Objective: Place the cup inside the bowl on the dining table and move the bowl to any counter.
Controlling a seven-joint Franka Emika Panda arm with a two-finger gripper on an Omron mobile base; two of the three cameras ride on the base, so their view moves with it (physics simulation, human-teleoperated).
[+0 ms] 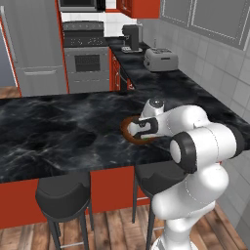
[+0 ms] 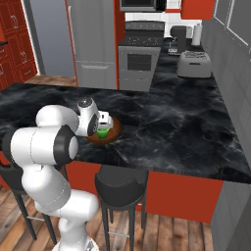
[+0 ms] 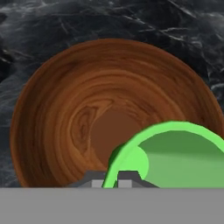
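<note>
The brown wooden bowl (image 3: 65, 109) rests on the black marble dining table (image 1: 49, 127), near its stool-side edge. My gripper (image 3: 111, 181) hangs just above the bowl, shut on the rim of the bright-green cup (image 3: 183, 153). The cup hangs over the bowl's inside, off its centre. From the right base camera the cup (image 2: 102, 132) shows under the hand (image 2: 101, 126), within the bowl (image 2: 113, 131). In the left base view the hand (image 1: 142, 134) hides most of the bowl (image 1: 128, 131). I cannot tell whether the cup touches the bowl's floor.
A black marble counter (image 1: 161, 80) runs along the right wall, carrying a toaster (image 1: 160, 59) and a coffee machine (image 1: 130, 38). A stove (image 1: 87, 58) stands at the back. Black stools (image 1: 63, 195) line the table's near side.
</note>
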